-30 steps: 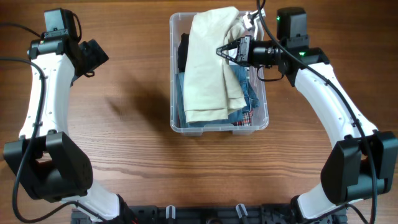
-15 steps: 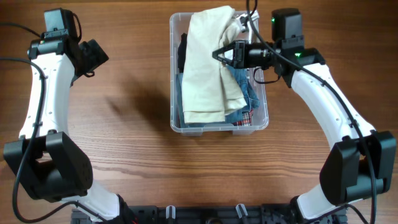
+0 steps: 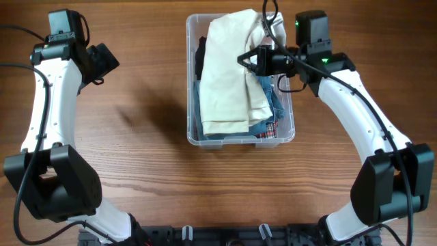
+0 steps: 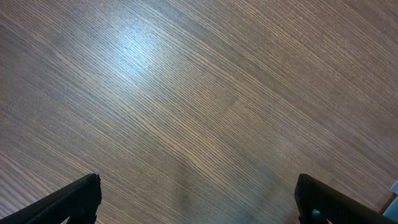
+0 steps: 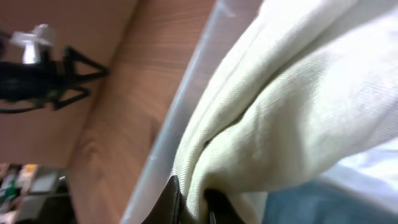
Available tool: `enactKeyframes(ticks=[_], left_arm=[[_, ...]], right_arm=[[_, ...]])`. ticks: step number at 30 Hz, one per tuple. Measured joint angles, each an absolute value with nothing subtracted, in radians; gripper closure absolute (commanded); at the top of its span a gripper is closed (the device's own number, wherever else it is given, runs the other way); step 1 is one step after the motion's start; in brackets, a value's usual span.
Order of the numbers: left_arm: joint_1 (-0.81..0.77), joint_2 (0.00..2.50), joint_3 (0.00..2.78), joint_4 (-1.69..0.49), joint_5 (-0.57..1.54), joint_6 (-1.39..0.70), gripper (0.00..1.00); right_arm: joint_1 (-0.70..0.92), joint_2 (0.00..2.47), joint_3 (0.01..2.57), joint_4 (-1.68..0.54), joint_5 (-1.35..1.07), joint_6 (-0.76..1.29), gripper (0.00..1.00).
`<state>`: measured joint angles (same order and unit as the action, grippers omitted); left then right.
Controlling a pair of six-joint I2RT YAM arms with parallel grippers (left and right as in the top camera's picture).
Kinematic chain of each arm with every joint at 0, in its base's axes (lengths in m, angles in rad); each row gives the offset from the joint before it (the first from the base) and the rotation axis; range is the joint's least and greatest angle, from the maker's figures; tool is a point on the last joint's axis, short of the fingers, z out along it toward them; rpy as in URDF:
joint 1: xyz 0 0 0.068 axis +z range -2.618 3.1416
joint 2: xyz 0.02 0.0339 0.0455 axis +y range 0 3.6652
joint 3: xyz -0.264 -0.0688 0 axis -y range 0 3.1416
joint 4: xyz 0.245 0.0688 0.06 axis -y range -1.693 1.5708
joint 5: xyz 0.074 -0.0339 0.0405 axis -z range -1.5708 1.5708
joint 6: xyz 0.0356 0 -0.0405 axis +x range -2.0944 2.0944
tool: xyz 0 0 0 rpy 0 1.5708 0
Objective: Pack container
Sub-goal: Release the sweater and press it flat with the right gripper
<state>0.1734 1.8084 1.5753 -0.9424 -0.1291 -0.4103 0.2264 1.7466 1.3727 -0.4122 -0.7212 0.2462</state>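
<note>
Several garments are already lying in the container (image 3: 240, 140), which is sitting directly under our right gripper (image 3: 246, 59) and well apart from our left gripper (image 3: 104, 61). We are pinching a fold of the cream cloth (image 3: 225, 75) with the right gripper (image 5: 189, 205); in the wrist view the jaws are standing narrow with the fabric caught between them, just beside the container's clear rim (image 5: 186, 106). The cream cloth is draping over the pile below that gripper, covering a denim piece (image 3: 274, 102), some plaid fabric (image 3: 271, 130) and a dark garment (image 3: 201, 58). Our left gripper (image 4: 199, 202) is hanging wide open and empty over the bare counter (image 3: 136, 157). Nothing loose is showing on the counter around either gripper, so we are judging the packing nearly done. Letting go of the cloth and perhaps tucking its far end inside the rim is what is looking left to us.
</note>
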Motion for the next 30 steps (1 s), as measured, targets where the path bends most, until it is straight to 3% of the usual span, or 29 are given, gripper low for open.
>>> enactKeyframes(ticks=[2,4,14,19,22,26,27,29,30], left_arm=[[0.173,1.808,1.575,-0.942,-0.129,-0.410,0.00],[0.173,1.808,1.575,-0.942,-0.129,-0.410,0.00],[0.173,1.808,1.575,-0.942,-0.129,-0.410,0.00],[0.173,1.808,1.575,-0.942,-0.129,-0.410,0.00],[0.173,1.808,1.575,-0.942,-0.129,-0.410,0.00],[0.173,1.808,1.575,-0.942,-0.129,-0.410,0.00],[0.173,1.808,1.575,-0.942,-0.129,-0.410,0.00],[0.173,1.808,1.575,-0.942,-0.129,-0.410,0.00],[0.173,1.808,1.575,-0.942,-0.129,-0.410,0.00]], right_arm=[[0.227,1.748,1.375,-0.427,-0.664,0.239,0.39],[0.227,1.748,1.376,-0.450,-0.593,0.227,0.33],[0.231,1.749,1.376,-0.487,-0.251,0.181,0.28],[0.231,1.749,1.380,-0.491,-0.138,0.154,0.30],[0.231,1.749,1.404,-0.520,-0.102,0.150,0.36],[0.231,1.740,1.485,-0.589,-0.069,0.142,0.56],[0.231,1.734,1.500,-0.599,-0.062,0.139,0.66],[0.233,1.720,1.514,-0.624,-0.059,0.135,0.96],[0.236,1.714,1.515,-0.633,-0.059,0.133,0.96]])
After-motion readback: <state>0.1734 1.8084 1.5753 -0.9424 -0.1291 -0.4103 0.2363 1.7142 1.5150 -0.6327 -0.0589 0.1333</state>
